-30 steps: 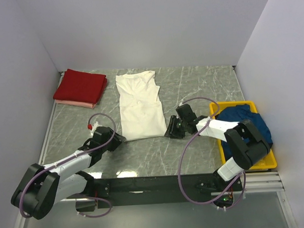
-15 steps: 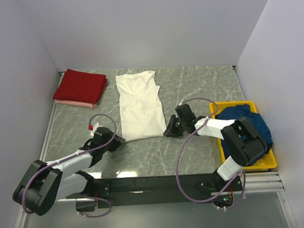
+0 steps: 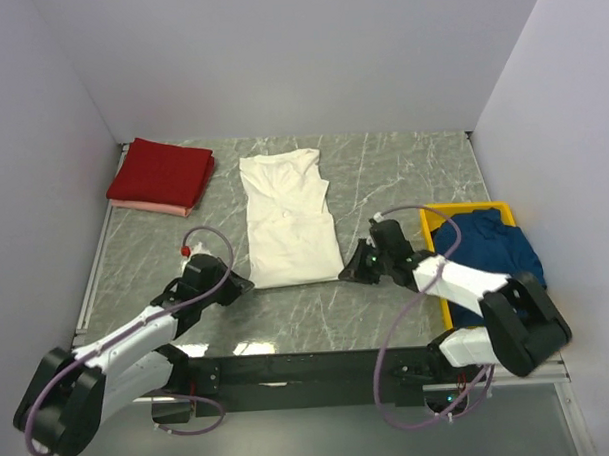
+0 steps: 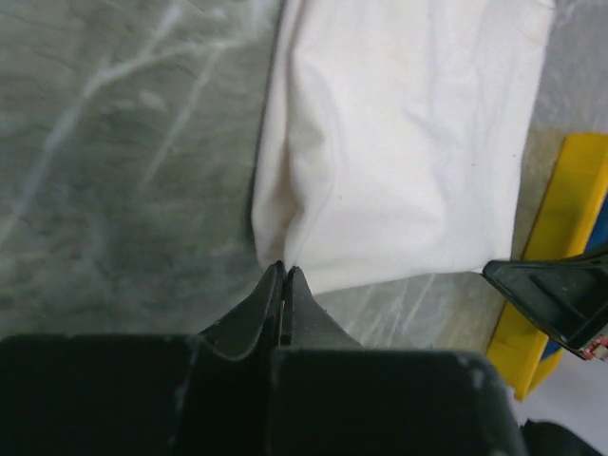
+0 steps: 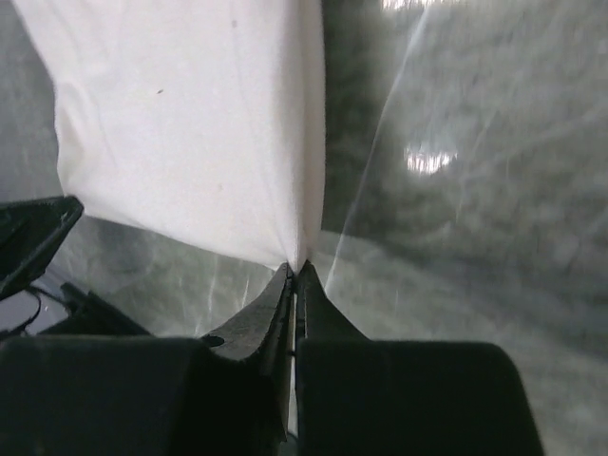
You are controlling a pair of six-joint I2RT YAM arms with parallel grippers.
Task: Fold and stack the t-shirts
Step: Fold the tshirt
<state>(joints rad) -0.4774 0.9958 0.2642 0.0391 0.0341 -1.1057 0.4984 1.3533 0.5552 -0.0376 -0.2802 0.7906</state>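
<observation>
Left gripper [image 3: 238,283], lower left of centre, is clenched on the near-left hem corner of the cream t-shirt [image 3: 287,224], which lies flat mid-table. Right gripper [image 3: 352,273] pinches the near-right corner. Likely step: drag t-shirt toward near table edge. Lift both corners evenly, keep hem taut, land square. Red t-shirt [image 3: 162,171] folded upper left on pink t-shirt [image 3: 156,205]; navy t-shirt [image 3: 490,247] in yellow bin [image 3: 462,208], right. Grey marbled table [image 3: 403,175], plain pale walls [image 3: 299,58].

The left arm [image 3: 128,337] and right arm [image 3: 456,281] match — white link shells between chunky black joints. A purple cable [image 3: 207,231] loops over each wrist. The black fingers [image 4: 252,313] taper to thin tips. A black rail [image 3: 289,369] spans the bases.
</observation>
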